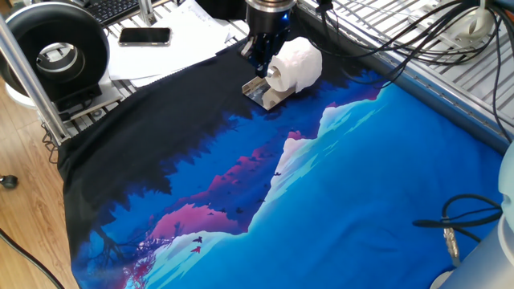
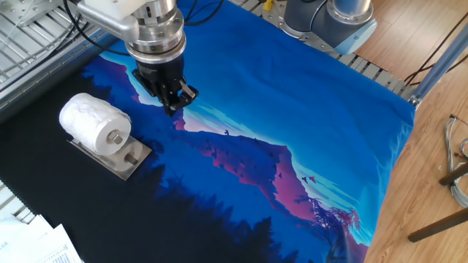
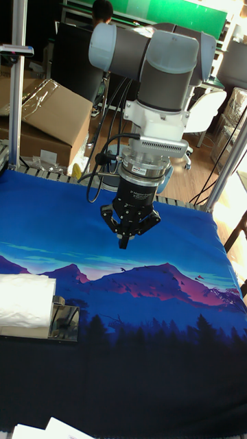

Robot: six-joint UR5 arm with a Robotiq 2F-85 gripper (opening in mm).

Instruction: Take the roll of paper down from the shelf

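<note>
The white roll of paper (image 2: 91, 120) lies on its side on the small silvery shelf (image 2: 121, 158), at the dark end of the blue printed cloth. My gripper (image 2: 173, 107) hangs point-down above the cloth, a hand's width to the right of the roll and apart from it. Its fingers are shut together with nothing between them. In the other fixed view the gripper (image 1: 261, 60) shows just left of and behind the roll (image 1: 295, 63) and its shelf (image 1: 267, 94). The tall view shows the gripper (image 3: 124, 240) up and right of the roll (image 3: 24, 305).
A big black spool (image 1: 56, 52) stands left of the cloth, with a phone (image 1: 144, 35) and papers behind it. A wire-grid rack (image 1: 450, 56) with cables runs along the far side. The arm's base (image 2: 329, 18) stands at the cloth's far corner.
</note>
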